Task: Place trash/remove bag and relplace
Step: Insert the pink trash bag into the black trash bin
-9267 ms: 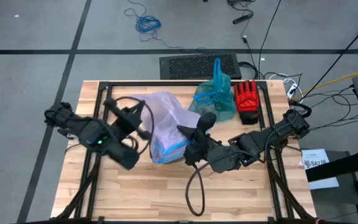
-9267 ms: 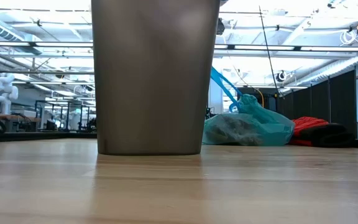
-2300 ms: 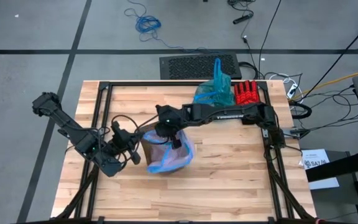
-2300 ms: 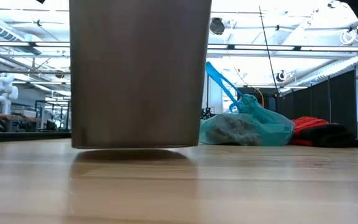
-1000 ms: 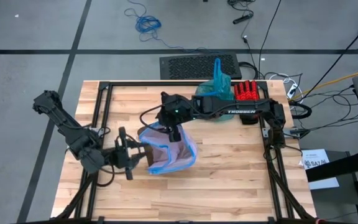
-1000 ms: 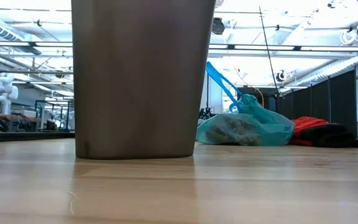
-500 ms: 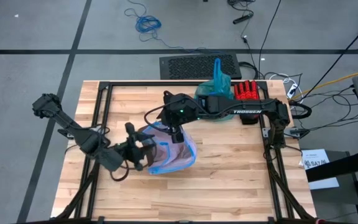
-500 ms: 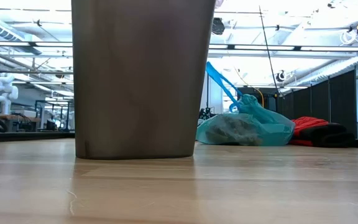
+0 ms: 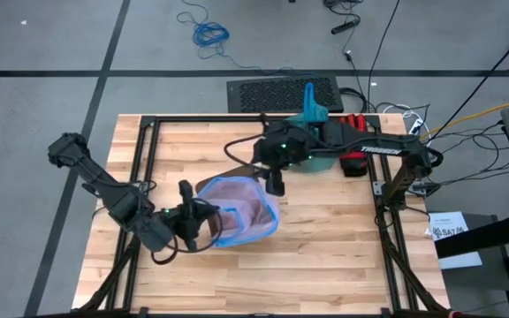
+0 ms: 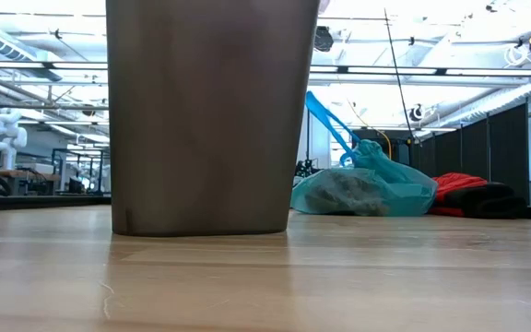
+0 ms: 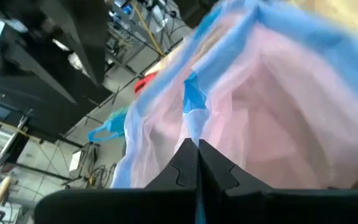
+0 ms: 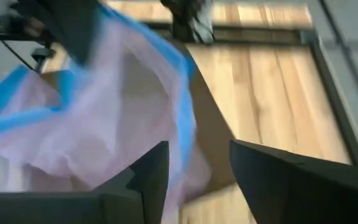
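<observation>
**Right gripper drawn back from the bin rim**

Since half a second ago, the right gripper [image 9: 275, 181] has been pulled back from the pale pink translucent bag with a blue edge [image 9: 250, 205], its fingers parted and empty. That bag is draped over the tall brown bin [image 10: 208, 115]. The left gripper [image 9: 189, 221] is pinched tight on the bag's edge. The teal-green plastic bin bag with loop handles [image 10: 365, 185] is seen beside a red glove [image 10: 473, 195] at the table's [image 9: 325, 265] far edge, partly hidden by the right arm.
</observation>
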Action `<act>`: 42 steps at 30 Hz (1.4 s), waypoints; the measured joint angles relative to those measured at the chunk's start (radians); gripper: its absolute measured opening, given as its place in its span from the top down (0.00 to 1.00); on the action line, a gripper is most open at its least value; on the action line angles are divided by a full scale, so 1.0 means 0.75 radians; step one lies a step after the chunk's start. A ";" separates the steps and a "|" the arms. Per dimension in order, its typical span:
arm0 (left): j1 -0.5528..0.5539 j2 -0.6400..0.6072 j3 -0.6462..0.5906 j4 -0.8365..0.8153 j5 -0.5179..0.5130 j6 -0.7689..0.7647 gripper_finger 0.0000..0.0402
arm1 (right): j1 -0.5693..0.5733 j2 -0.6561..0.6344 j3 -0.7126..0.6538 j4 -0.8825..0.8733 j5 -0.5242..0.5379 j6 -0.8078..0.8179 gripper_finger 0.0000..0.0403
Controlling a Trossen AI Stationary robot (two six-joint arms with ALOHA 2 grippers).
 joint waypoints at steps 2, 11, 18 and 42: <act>-0.025 0.000 0.041 -0.028 -0.008 0.000 0.99 | -0.012 0.001 -0.001 -0.069 0.002 0.060 0.61; -0.059 -0.001 0.104 -0.133 -0.029 -0.036 1.00 | -0.025 0.108 -0.002 -0.100 0.002 0.135 0.46; -0.061 -0.001 0.104 -0.234 -0.054 -0.107 1.00 | -0.038 0.144 -0.002 -0.021 0.073 0.124 0.66; -0.069 -0.001 0.104 -0.232 -0.069 -0.105 1.00 | -0.001 0.132 -0.004 -0.052 -0.011 0.343 0.33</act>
